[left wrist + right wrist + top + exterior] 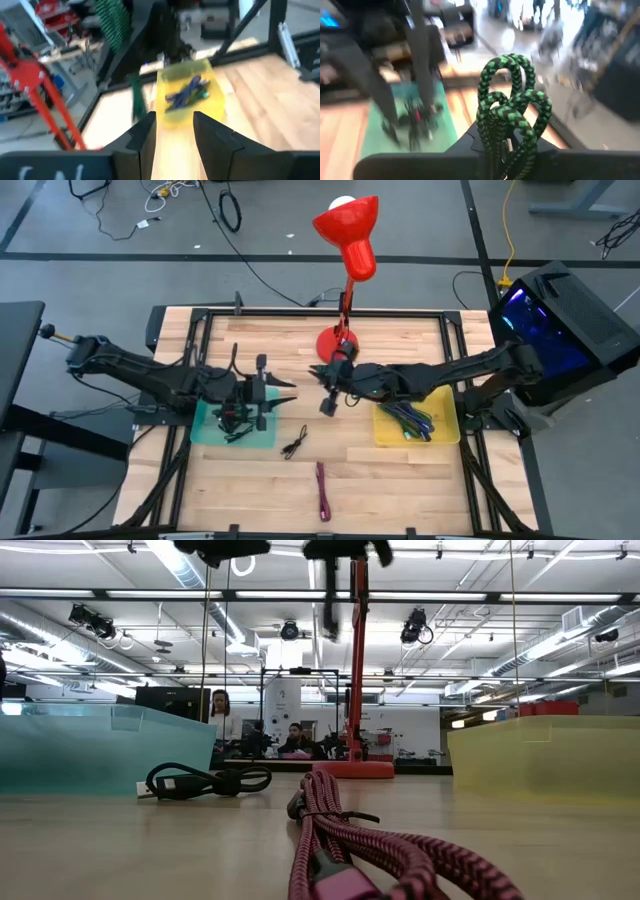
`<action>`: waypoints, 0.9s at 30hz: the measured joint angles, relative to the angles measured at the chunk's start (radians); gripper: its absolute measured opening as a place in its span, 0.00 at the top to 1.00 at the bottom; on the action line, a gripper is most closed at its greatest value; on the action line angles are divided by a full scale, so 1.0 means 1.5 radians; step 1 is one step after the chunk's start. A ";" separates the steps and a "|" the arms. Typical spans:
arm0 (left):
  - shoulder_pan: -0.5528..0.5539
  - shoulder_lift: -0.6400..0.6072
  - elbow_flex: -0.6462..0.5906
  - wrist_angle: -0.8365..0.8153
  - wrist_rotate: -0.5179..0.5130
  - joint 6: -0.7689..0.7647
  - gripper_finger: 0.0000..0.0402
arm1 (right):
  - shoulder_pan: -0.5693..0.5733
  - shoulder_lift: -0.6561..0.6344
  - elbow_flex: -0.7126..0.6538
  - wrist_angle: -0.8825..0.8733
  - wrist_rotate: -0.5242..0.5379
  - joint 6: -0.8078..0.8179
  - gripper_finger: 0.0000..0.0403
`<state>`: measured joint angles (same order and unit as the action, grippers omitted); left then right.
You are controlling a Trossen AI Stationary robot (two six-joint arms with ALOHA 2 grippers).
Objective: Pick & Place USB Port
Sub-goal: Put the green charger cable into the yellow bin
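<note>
I see the right hand (502, 145) clamped on a coiled green cable (510, 107), raised above the tabletop (400, 480) between the green tray (205, 430) and the yellow tray (385, 430). The left hand (172, 132) hangs over the green tray, fingers parted and holding nothing.

Green-and-black checkered cable (510, 107); magenta-and-black braided cable (322, 490); black cable (294, 444). Teal tray (205, 430), yellow tray (447, 430). Red lamp (350, 235). Pale wood surface (400, 480).
</note>
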<state>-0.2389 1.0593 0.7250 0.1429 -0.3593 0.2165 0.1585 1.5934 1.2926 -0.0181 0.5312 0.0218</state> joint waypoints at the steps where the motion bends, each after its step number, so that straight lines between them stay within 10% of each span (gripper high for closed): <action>1: -0.002 -0.010 0.000 -0.023 -0.003 -0.005 0.67 | -0.001 -0.010 0.000 -0.045 0.009 0.024 0.94; 16: -0.010 -0.129 0.000 -0.345 -0.007 -0.178 0.69 | 0.030 -0.138 0.000 -0.786 -0.055 0.540 0.94; 27: -0.011 -0.127 0.000 -0.401 -0.002 -0.212 0.69 | 0.087 -0.134 -0.029 -0.930 -0.088 0.722 0.94</action>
<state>-0.2550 0.8680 0.7254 -0.4580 -0.3622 -0.1013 0.2896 1.3918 1.2493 -1.4132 0.3991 1.1045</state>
